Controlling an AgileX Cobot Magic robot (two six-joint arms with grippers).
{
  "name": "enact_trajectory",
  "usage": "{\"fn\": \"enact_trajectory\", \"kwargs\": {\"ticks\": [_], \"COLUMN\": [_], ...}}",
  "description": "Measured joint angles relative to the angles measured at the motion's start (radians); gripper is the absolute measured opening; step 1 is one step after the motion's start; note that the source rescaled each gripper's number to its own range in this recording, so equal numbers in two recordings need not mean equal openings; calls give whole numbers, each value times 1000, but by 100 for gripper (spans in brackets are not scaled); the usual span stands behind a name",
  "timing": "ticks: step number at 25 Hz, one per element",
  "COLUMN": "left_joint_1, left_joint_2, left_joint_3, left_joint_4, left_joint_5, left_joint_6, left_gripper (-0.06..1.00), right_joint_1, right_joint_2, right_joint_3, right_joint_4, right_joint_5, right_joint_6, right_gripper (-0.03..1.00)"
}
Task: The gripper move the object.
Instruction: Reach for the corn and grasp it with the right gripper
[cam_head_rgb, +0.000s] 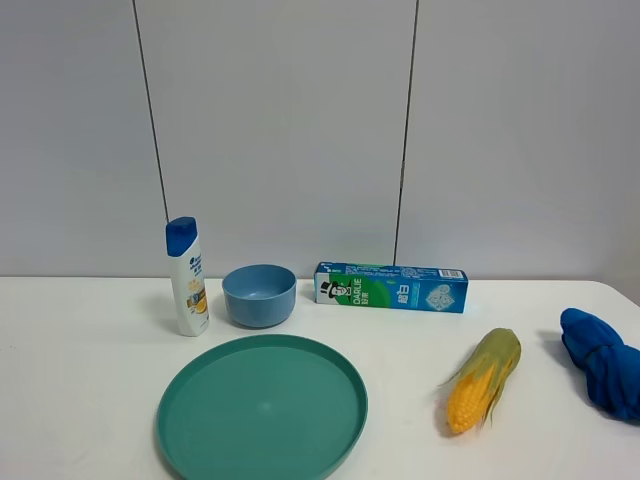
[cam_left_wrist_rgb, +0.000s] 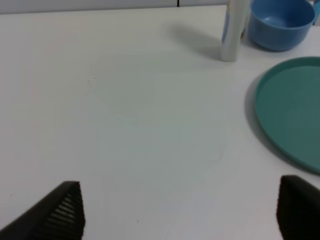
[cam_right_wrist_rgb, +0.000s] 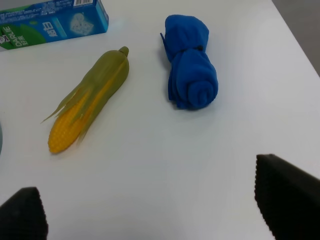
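Observation:
On the white table stand a white shampoo bottle with a blue cap (cam_head_rgb: 186, 277), a blue bowl (cam_head_rgb: 259, 294), a teal plate (cam_head_rgb: 262, 406), a blue-green toothpaste box (cam_head_rgb: 391, 287), a corn cob (cam_head_rgb: 484, 378) and a rolled blue cloth (cam_head_rgb: 603, 362). Neither gripper shows in the exterior view. My left gripper (cam_left_wrist_rgb: 180, 215) is open and empty over bare table, with the plate (cam_left_wrist_rgb: 292, 112), bottle (cam_left_wrist_rgb: 234, 30) and bowl (cam_left_wrist_rgb: 281, 22) beyond it. My right gripper (cam_right_wrist_rgb: 155, 210) is open and empty, with the corn (cam_right_wrist_rgb: 90, 100) and the cloth (cam_right_wrist_rgb: 191, 62) ahead of it.
A grey panelled wall (cam_head_rgb: 300, 120) rises behind the table. The table's right edge (cam_right_wrist_rgb: 300, 45) runs close to the cloth. The toothpaste box (cam_right_wrist_rgb: 52, 22) lies beyond the corn in the right wrist view.

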Motion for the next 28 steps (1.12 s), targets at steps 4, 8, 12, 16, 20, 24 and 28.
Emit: {"fn": "enact_trajectory", "kwargs": {"ticks": [4,8,12,16,20,24,28], "left_joint_1": [0,0,0,0,0,0,0], "left_joint_2": [0,0,0,0,0,0,0], "left_joint_3": [0,0,0,0,0,0,0], "left_joint_4": [0,0,0,0,0,0,0], "left_joint_5": [0,0,0,0,0,0,0], "left_joint_6": [0,0,0,0,0,0,0], "left_gripper": [100,100,100,100,100,100,100], "right_joint_1": [0,0,0,0,0,0,0], "right_joint_2": [0,0,0,0,0,0,0], "right_joint_3": [0,0,0,0,0,0,0], "right_joint_4": [0,0,0,0,0,0,0], "right_joint_5": [0,0,0,0,0,0,0], "right_joint_6": [0,0,0,0,0,0,0], "right_gripper": [75,75,75,75,75,75,75]}}
